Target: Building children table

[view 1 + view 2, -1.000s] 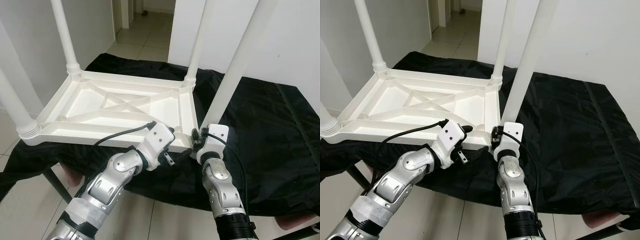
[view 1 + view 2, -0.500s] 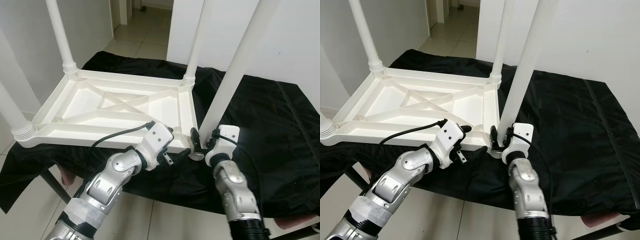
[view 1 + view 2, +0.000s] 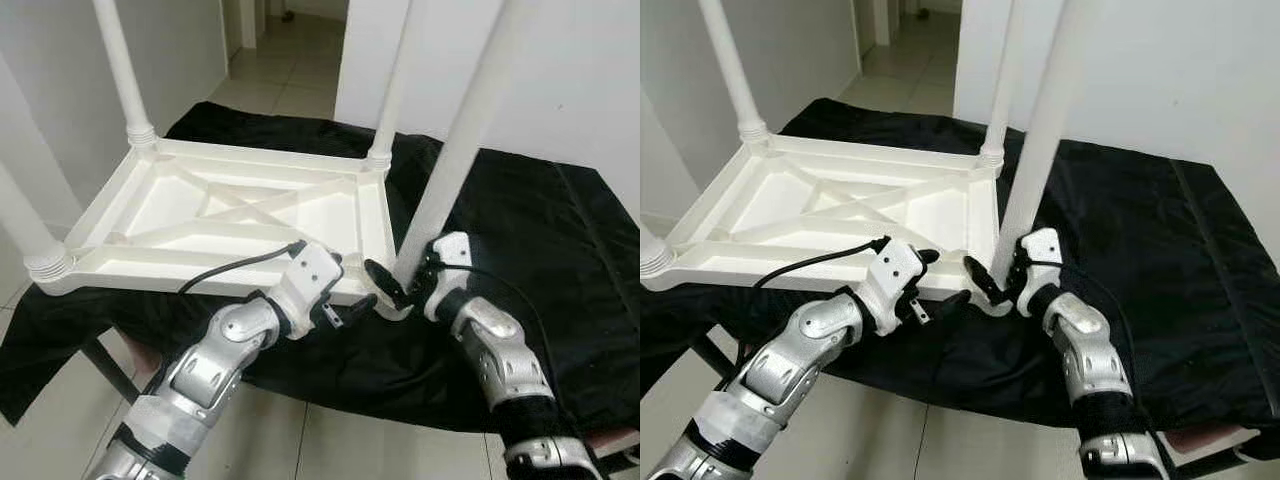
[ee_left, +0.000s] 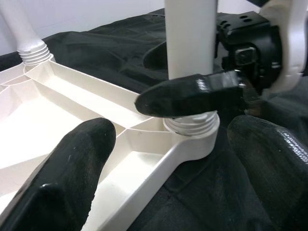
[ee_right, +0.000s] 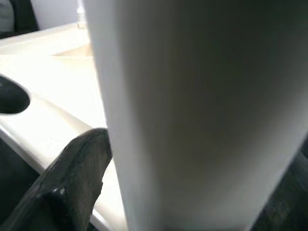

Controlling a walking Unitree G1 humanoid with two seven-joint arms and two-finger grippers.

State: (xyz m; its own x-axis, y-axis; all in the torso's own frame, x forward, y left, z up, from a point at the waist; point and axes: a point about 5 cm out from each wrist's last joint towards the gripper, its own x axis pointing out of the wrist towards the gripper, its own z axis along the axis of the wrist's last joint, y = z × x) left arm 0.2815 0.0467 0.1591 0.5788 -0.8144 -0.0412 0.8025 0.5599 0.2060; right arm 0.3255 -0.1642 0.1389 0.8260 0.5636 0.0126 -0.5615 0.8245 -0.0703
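The white children's table [image 3: 240, 215] lies upside down on a black cloth, legs pointing up. My right gripper [image 3: 400, 285] is open around the near-right table leg [image 3: 455, 150], just above its threaded collar [image 4: 192, 126] at the corner socket. One of its fingers [image 4: 192, 94] lies across the front of the leg, the other is behind it. The leg's white shaft [image 5: 192, 115] is close up in the right wrist view. My left gripper [image 4: 178, 159] stands open beside that same corner, its fingers [image 4: 72, 168] on either side of the rim without holding it.
Three more legs stand in their sockets: far left [image 3: 120, 70], far right [image 3: 395, 80], near left [image 3: 25, 230]. The black cloth [image 3: 530, 230] covers a low table whose front edge is near my arms. A tiled floor and a doorway lie beyond, a white wall to the right.
My right forearm has swung out to the right while its gripper stays round the base of the near-right leg. The left gripper has hardly moved.
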